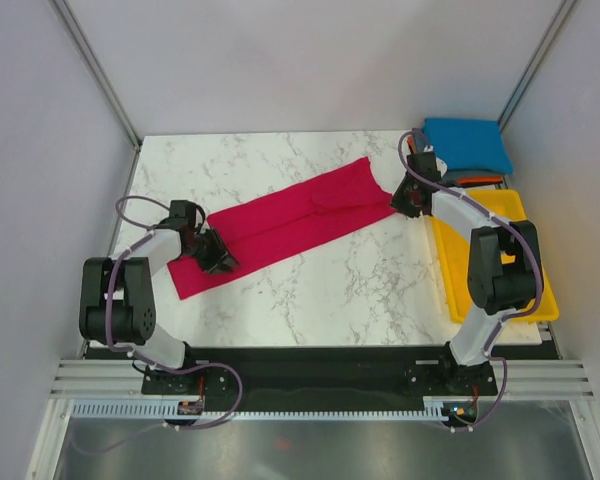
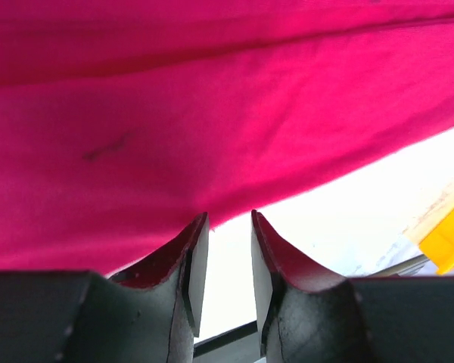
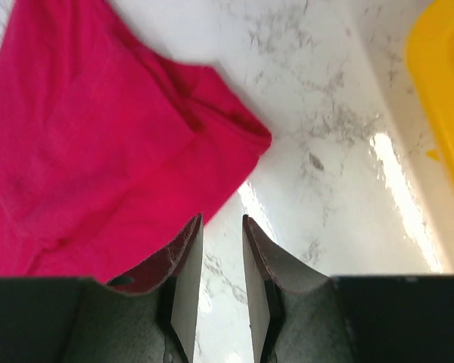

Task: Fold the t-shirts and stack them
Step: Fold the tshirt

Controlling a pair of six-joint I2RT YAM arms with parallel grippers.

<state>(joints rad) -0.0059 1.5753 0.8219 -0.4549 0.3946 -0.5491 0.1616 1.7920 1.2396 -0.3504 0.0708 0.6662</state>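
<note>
A crimson t-shirt [image 1: 290, 220] lies on the marble table [image 1: 330, 290] to the left of the yellow tray [image 1: 445, 275], folded lengthwise into a long band that runs on a slant: one end sits near the tray's far left corner, and the other reaches toward the near left, well away from the tray. At the end nearer the tray a folded-in sleeve makes a darker flap on top of the band. The right gripper [image 1: 408, 200] hangs at that end, between the cloth and the tray's far corner. In the right wrist view its fingers [image 3: 185, 257] stand a narrow gap apart with bare marble between them, the shirt's rounded corner [image 3: 91, 151] lying just beyond the left finger and the tray's rim [image 3: 439, 91] off to the right – released, gripping nothing. The left gripper [image 1: 218, 258] rests at the end of the band farthest from the tray. Its wrist view shows the fingertips [image 2: 197, 257] up against the shirt's near edge [image 2: 212, 98], also a slim gap apart with white tabletop showing through and no cloth caught there – so it too is let go. A corner of the tray [image 2: 446, 242] shows at the right of that view. A bright blue t-shirt [image 1: 467, 143] sits folded just behind the tray's far rim, at the table's back corner.
</note>
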